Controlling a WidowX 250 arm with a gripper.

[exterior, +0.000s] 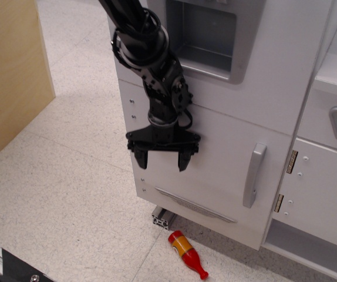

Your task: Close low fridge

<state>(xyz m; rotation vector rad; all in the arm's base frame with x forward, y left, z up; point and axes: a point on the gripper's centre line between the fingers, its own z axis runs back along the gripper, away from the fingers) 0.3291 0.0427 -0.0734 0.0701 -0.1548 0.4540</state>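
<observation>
The low fridge door (pixel 215 158) is a large white panel with a grey vertical handle (pixel 253 175) at its right and a grey horizontal strip (pixel 195 204) near its bottom. It lies flush with the cabinet front, with no gap showing. Silver hinges (pixel 292 161) sit just right of it. My black gripper (pixel 162 160) hangs in front of the door's left half, fingers pointing down, open and empty. The arm reaches down from the upper left.
An upper white panel with a grey recessed dispenser (pixel 206 38) is above the door. A red and yellow toy bottle (pixel 186 254) lies on the speckled floor below the fridge. A wooden panel (pixel 10 76) stands at the left. Another white cabinet (pixel 321 194) stands to the right.
</observation>
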